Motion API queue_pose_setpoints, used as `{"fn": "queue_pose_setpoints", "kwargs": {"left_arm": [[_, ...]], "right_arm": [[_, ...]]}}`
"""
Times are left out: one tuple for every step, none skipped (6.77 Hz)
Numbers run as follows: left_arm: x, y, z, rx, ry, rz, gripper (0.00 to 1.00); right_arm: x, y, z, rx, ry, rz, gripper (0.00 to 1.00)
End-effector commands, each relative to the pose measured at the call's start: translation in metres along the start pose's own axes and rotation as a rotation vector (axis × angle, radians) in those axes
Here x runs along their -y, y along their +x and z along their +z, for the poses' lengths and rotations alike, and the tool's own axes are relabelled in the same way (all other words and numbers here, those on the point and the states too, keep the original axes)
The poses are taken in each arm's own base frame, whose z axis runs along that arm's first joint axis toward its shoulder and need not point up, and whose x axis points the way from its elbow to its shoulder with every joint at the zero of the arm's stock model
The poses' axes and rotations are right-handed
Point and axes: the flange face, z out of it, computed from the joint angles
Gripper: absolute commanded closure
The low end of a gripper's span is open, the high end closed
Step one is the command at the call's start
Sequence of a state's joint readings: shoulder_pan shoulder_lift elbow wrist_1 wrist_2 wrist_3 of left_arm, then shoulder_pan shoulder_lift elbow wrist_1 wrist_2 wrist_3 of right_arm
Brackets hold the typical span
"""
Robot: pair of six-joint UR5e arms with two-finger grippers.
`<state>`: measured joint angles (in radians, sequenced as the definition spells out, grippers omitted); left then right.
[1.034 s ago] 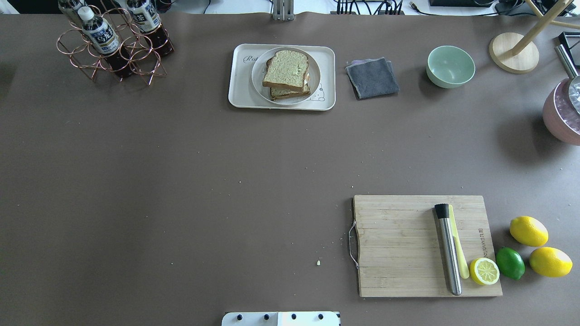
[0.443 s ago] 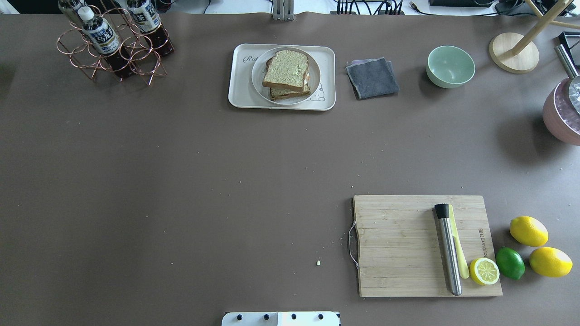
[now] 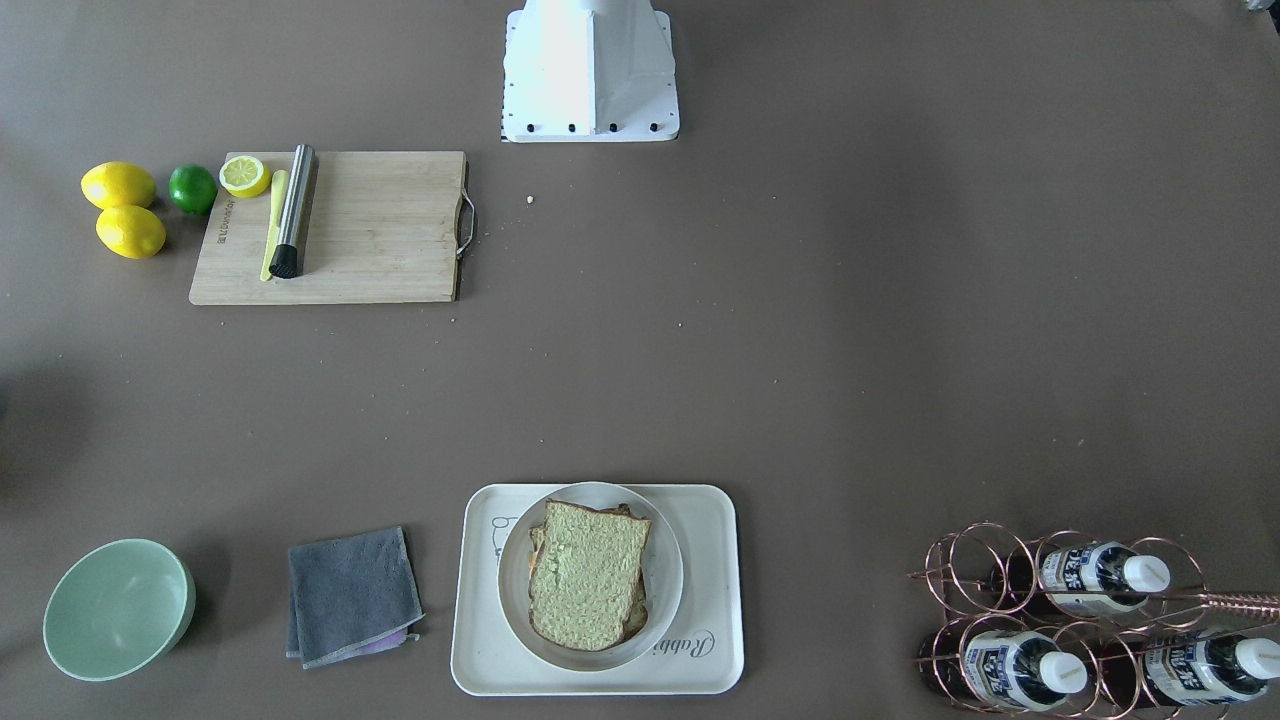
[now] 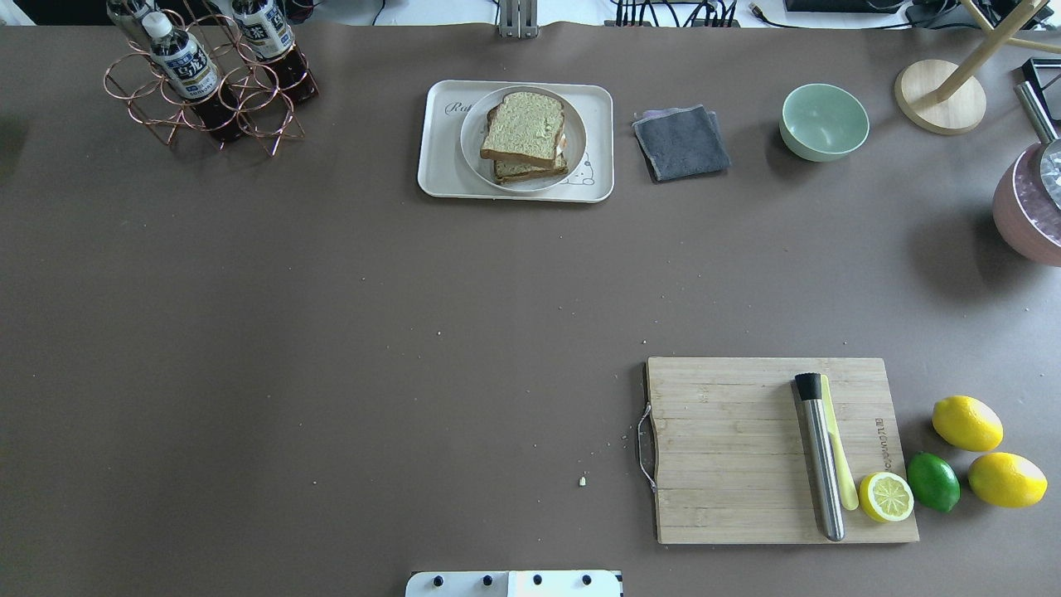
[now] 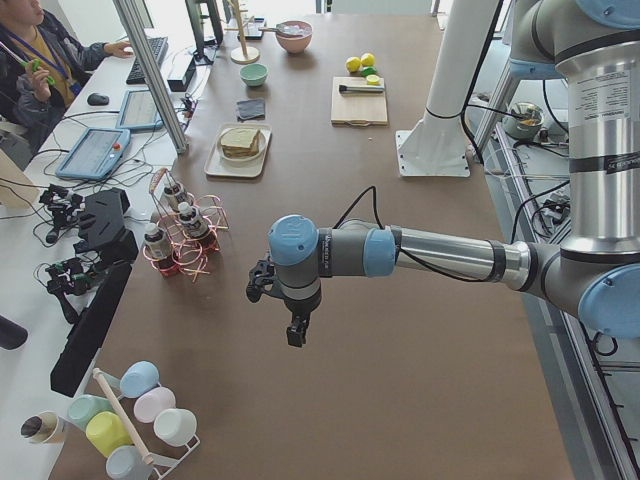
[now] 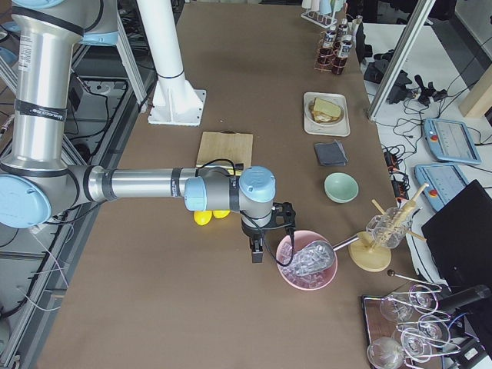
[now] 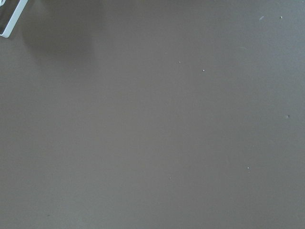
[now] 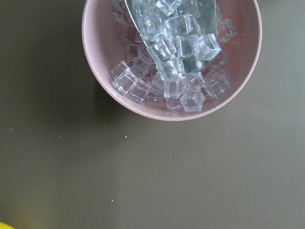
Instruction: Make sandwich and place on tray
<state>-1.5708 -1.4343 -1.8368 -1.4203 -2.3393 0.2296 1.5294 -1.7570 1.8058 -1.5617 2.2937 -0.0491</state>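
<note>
Sandwich: we see the sandwich on a round plate; the top slice sits a little askew over the lower one; the filling is almost hidden, and we make out only a small pale and orange bit at one edge.
Tray: the tray carries the plate; it lies on the side of the table far from the robot, about in the middle.
Beside the tray: a folded grey cloth is just beside it, then comes a green bowl; on the other side, well apart, stands a copper rack with bottles.
Left gripper: the left gripper shows only in the left side view; it hangs pointing down over bare table near the rack, well apart from the tray; we cannot tell if its fingers are spread or pressed together; its wrist camera shows almost only brown table.
Right gripper: the right gripper shows in the right side view and just at the top edge of the left one; it hangs pointing down just beside a pink bowl full of ice, with a metal scoop in it; here too we cannot tell how the fingers stand.
Board: a wooden board lies near the robot, on its right; on it are a steel rod with a black end and a half lemon at the corner; next to the board, on the table, are a lime and two lemons.
</note>
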Motion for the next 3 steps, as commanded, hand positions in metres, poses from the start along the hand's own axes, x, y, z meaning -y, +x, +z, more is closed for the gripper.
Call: {"fn": "queue_pose_setpoints", "kwargs": {"left_arm": [[-0.0009,-0.0006,0.0008,-0.001,-0.002,-0.003,0.03],[-0.0030,-0.0014,0.0021,-0.001,-0.005,-0.006,0.03],[-0.0031,-0.0010,0.0017,-0.001,-0.005,-0.007,0.03]], "right_arm": [[-0.0019,0.0002,0.0007,0.003,-0.002,0.002,0.00],[-0.0026,0.0004,0.0011,0.004,-0.003,0.003,0.00],[-0.0026,0.0004,0.0011,0.004,-0.003,0.003,0.00]]}}
